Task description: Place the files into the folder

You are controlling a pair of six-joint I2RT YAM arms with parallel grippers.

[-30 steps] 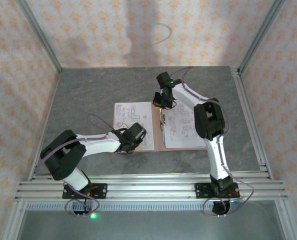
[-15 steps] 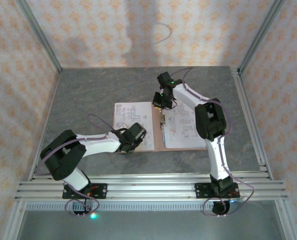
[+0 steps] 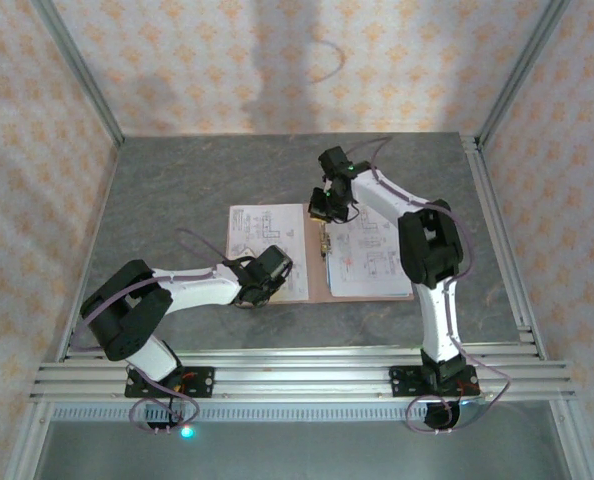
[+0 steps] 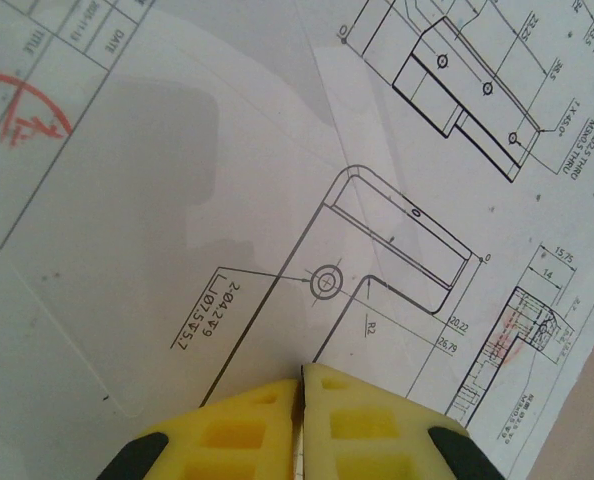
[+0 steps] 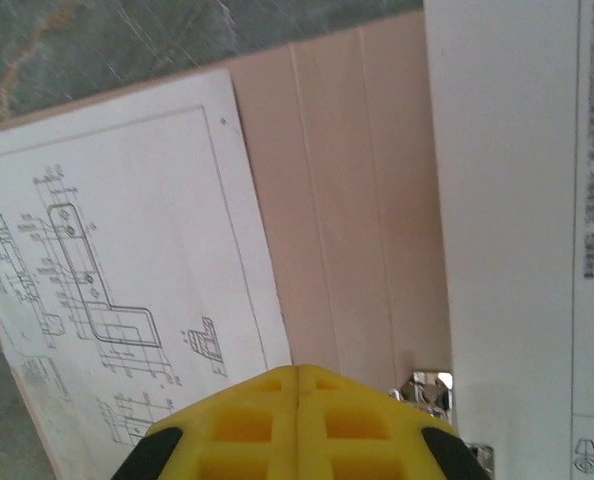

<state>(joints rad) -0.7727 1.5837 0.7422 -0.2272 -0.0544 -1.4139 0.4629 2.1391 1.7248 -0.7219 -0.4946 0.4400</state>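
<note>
The left hand (image 4: 299, 420), fingers together, sits low over the left sheet (image 3: 262, 235) near the folder's (image 3: 315, 270) near edge. The folder lies open on the table (image 3: 177, 190), with a right sheet (image 3: 367, 255) on its other half. The right hand (image 5: 297, 415), pads pressed together, hovers at the folder's far edge, just beside the fastener (image 5: 432, 385). Bare table lies all around the folder.

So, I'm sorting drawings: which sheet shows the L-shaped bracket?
The left sheet, lying on the folder's left half; the right sheet sits past the metal fastener.
</note>
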